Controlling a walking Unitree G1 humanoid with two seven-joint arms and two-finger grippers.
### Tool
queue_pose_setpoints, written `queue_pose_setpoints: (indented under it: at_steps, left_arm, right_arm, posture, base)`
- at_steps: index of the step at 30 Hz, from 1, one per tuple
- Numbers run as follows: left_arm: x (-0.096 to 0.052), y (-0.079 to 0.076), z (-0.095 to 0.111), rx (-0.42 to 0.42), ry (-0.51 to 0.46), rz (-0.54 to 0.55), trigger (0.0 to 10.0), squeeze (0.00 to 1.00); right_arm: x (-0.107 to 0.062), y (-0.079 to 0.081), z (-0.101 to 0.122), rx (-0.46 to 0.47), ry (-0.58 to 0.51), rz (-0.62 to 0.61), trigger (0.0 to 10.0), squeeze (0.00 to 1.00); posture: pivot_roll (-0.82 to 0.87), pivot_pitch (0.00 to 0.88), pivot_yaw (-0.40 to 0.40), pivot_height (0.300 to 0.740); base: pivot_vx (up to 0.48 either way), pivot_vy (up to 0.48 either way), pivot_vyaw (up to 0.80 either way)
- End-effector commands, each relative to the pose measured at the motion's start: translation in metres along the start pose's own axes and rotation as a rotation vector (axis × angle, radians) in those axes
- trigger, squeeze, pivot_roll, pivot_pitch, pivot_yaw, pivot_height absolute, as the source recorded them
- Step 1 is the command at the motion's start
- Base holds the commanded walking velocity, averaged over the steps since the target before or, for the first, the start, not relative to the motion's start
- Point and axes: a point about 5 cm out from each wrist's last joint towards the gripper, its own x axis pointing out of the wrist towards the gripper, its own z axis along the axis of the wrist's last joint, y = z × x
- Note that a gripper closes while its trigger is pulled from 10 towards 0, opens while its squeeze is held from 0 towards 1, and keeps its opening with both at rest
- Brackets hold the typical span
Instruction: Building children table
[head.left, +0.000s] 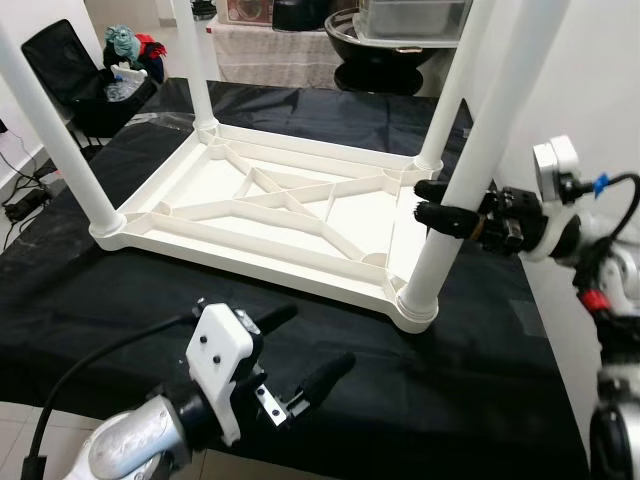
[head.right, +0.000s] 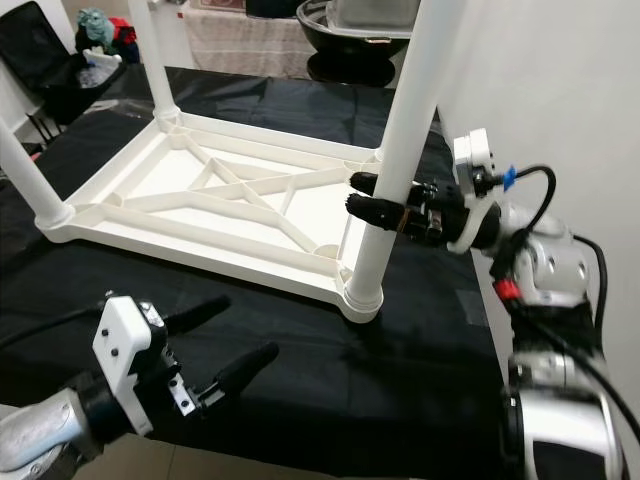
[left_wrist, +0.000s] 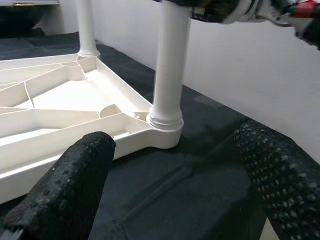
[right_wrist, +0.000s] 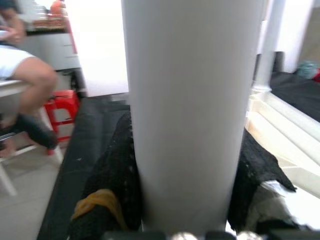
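Note:
A white children's table top (head.left: 260, 215) lies upside down on a black cloth (head.left: 480, 370), with four white legs standing up from its corners. My right gripper (head.left: 428, 200) is shut on the near-right leg (head.left: 470, 170), a little above its socket; in the right wrist view the black fingers (right_wrist: 117, 170) press both sides of that leg (right_wrist: 190, 110). My left gripper (head.left: 315, 338) hovers open above the cloth by the front edge, in front of the table top. Its fingers (left_wrist: 75, 185) point toward the same leg's base (left_wrist: 167, 120).
The other legs stand at near left (head.left: 50, 120), far left (head.left: 190, 60) and far right (head.left: 450, 90). A white wall (head.left: 600, 80) is close on the right. A black chair with toys (head.left: 90, 80) sits at back left. A seated person's leg (right_wrist: 30, 80) and a red stool (right_wrist: 62, 107) are nearby.

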Motion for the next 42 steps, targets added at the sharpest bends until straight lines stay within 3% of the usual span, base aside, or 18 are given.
queue_pose_setpoints:
  at_steps: [1, 2, 3, 4, 7, 11, 15, 16, 18, 19, 21, 22, 26, 28, 30, 33, 38, 42]
  left_arm:
    - [0.003, 0.0, -0.004, -0.001, 0.004, -0.016, 10.0, 0.0]
    - [0.003, 0.0, -0.004, -0.001, 0.004, -0.016, 10.0, 0.0]
    - [0.006, 0.002, -0.005, -0.001, -0.004, -0.017, 10.0, 0.0]
    - [0.011, 0.004, -0.005, 0.003, -0.015, -0.02, 10.0, 0.0]
    - [0.02, 0.006, -0.004, 0.002, -0.047, -0.029, 10.0, 0.0]
    - [0.027, 0.008, -0.004, 0.018, -0.061, -0.035, 10.0, 0.0]
    - [0.029, 0.011, -0.003, 0.021, -0.075, -0.011, 10.0, 0.0]
    - [0.029, 0.011, -0.003, 0.016, -0.078, -0.008, 10.0, 0.0]
    - [0.029, 0.011, -0.003, 0.013, -0.08, -0.008, 10.0, 0.0]
    - [0.029, 0.01, -0.003, 0.011, -0.081, -0.008, 10.0, 0.0]
    - [0.029, 0.009, -0.004, 0.01, -0.079, -0.013, 10.0, 0.0]
    - [0.029, 0.008, -0.005, 0.01, -0.075, -0.019, 10.0, 0.0]
    - [0.028, 0.008, -0.007, 0.011, -0.069, -0.022, 10.0, 0.0]
    - [0.024, 0.009, -0.007, 0.013, -0.062, -0.016, 10.0, 0.0]
    - [0.024, 0.009, -0.007, 0.013, -0.062, -0.016, 10.0, 0.0]
    - [0.019, 0.007, -0.007, 0.01, -0.045, -0.013, 10.0, 0.0]
    - [0.015, 0.005, -0.007, 0.006, -0.035, -0.008, 10.0, 0.0]
    - [0.014, 0.001, -0.006, -0.008, -0.043, -0.004, 10.0, 0.0]
  right_arm:
    - [0.005, -0.005, -0.035, 0.006, 0.228, -0.397, 0.0, 0.0]
    - [0.005, -0.005, -0.035, 0.006, 0.228, -0.397, 0.0, 0.0]
    - [0.0, 0.007, -0.051, -0.03, 0.339, -0.767, 0.0, 0.0]
    - [-0.002, 0.033, -0.059, -0.129, 0.433, -0.902, 0.0, 0.0]
    - [0.013, 0.073, -0.072, -0.1, 0.49, -0.813, 0.0, 0.0]
    - [0.038, 0.076, -0.066, -0.047, 0.435, -0.744, 0.0, 0.0]
    - [0.049, 0.075, -0.066, -0.016, 0.415, -0.708, 0.0, 0.0]
    - [0.051, 0.074, -0.065, 0.008, 0.396, -0.731, 5.9, 0.0]
    - [0.052, 0.073, -0.065, 0.025, 0.383, -0.749, 5.9, 0.0]
    - [0.052, 0.073, -0.064, 0.036, 0.375, -0.764, 10.0, 0.0]
    - [0.057, 0.075, -0.059, 0.083, 0.326, -0.755, 10.0, 0.0]
    - [0.063, 0.076, -0.048, 0.104, 0.236, -0.675, 10.0, 1.0]
    - [0.067, 0.078, -0.028, 0.087, 0.092, -0.483, 10.0, 1.0]
    - [0.05, 0.071, -0.015, 0.013, 0.059, -0.267, 10.0, 1.0]
    - [0.05, 0.071, -0.015, 0.013, 0.059, -0.267, 10.0, 1.0]
    - [0.013, 0.052, -0.011, -0.002, 0.099, -0.101, 10.0, 1.0]
    - [-0.008, 0.028, -0.01, 0.007, 0.139, -0.102, 10.0, 1.0]
    - [-0.012, 0.005, 0.01, 0.019, 0.048, -0.087, 10.0, 1.0]
  posture:
    - [0.01, 0.094, -0.073, 0.74]
    - [0.01, 0.094, -0.073, 0.74]
    - [-0.01, 0.079, -0.084, 0.74]
    - [0.0, 0.065, -0.094, 0.74]
    - [-0.04, 0.039, -0.09, 0.74]
    - [-0.05, 0.016, -0.111, 0.74]
    - [-0.04, 0.011, -0.114, 0.74]
    - [-0.04, 0.014, -0.109, 0.74]
    - [-0.04, 0.015, -0.108, 0.74]
    - [-0.04, 0.015, -0.108, 0.74]
    - [-0.04, 0.015, -0.106, 0.74]
    - [-0.04, 0.025, -0.101, 0.74]
    - [-0.04, 0.033, -0.095, 0.74]
    - [-0.02, 0.055, -0.084, 0.74]
    - [-0.02, 0.055, -0.084, 0.74]
    - [0.0, 0.075, -0.079, 0.74]
    - [0.01, 0.089, -0.081, 0.74]
    - [0.02, 0.099, -0.085, 0.74]
  base:
    - [0.0, 0.0, 0.0]
    - [0.0, 0.0, 0.0]
    - [0.0, 0.0, 0.0]
    - [0.0, 0.0, 0.0]
    - [0.0, 0.0, 0.0]
    - [0.0, 0.0, 0.0]
    - [0.0, 0.0, 0.0]
    - [0.0, 0.0, 0.0]
    - [0.0, 0.0, 0.0]
    - [0.0, 0.0, 0.0]
    - [0.0, 0.0, 0.0]
    - [0.0, 0.0, 0.0]
    - [0.0, 0.0, 0.0]
    - [0.0, 0.0, 0.0]
    - [0.0, 0.0, 0.0]
    - [0.0, 0.0, 0.0]
    - [0.0, 0.0, 0.0]
    - [0.0, 0.0, 0.0]
